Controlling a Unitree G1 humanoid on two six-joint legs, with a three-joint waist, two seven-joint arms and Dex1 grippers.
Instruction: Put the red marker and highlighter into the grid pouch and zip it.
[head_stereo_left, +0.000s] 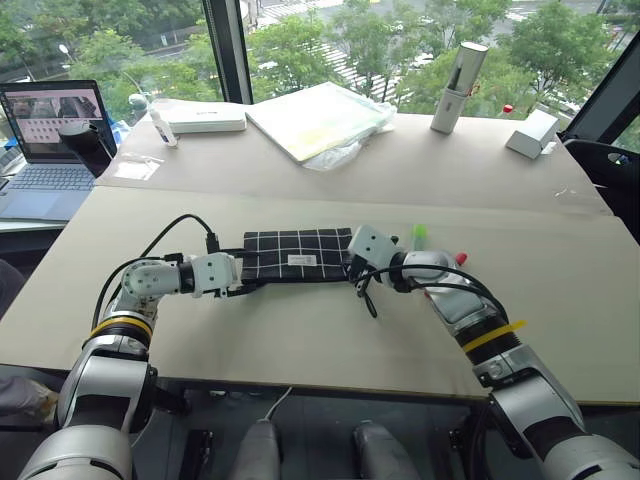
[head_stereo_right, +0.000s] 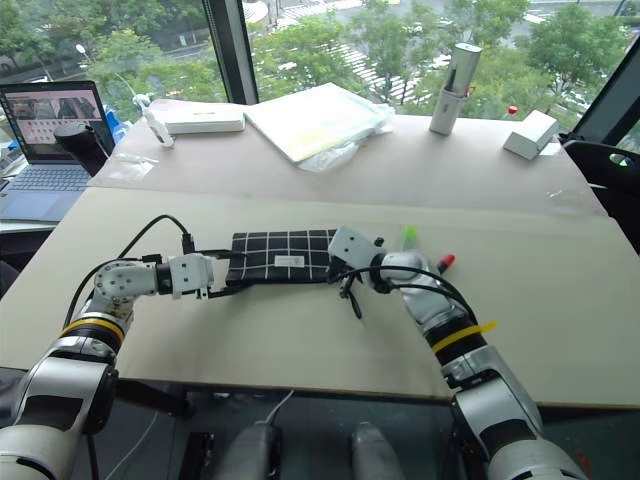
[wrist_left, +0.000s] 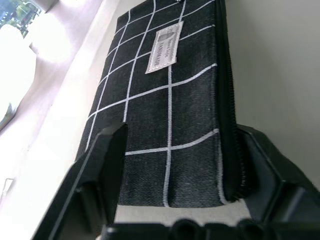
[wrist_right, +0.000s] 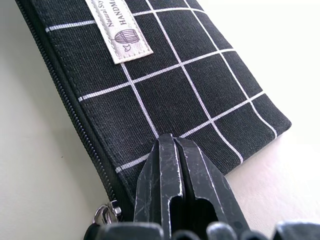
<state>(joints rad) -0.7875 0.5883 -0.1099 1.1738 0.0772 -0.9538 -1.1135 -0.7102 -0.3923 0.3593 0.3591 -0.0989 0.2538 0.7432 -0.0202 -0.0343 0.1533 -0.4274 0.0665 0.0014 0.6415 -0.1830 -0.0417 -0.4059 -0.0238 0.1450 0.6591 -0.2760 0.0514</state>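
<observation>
Right now the grid pouch (head_stereo_left: 296, 254) lies flat on the desk (head_stereo_left: 300, 340) between my two arms, its long side running across in front of me, its white label (wrist_right: 118, 29) facing up and the zipper along the edge nearest me.

My left tool (wrist_left: 175, 165) sits at the pouch's left end with its two fingers (wrist_left: 102, 165) spread to either side of the short edge; the fabric lies between them, the finger on the zipper side seems to meet the zipper edge while the other overlaps the cloth, and I cannot tell whether they actually press it.

My right tool (wrist_right: 175, 172) is at the pouch's right end, its fingers pressed together, with their tips resting on the corner of the fabric just beside the metal ring of the zipper pull (wrist_right: 102, 215). I cannot tell whether anything is pinched between them.

Behind my right wrist, the highlighter (head_stereo_left: 419, 235) shows as a light-green stub on the desk, and the red marker (head_stereo_left: 461, 257) peeks out a little further to the right with its red end visible. Both lie outside the pouch, near its right end.
</observation>
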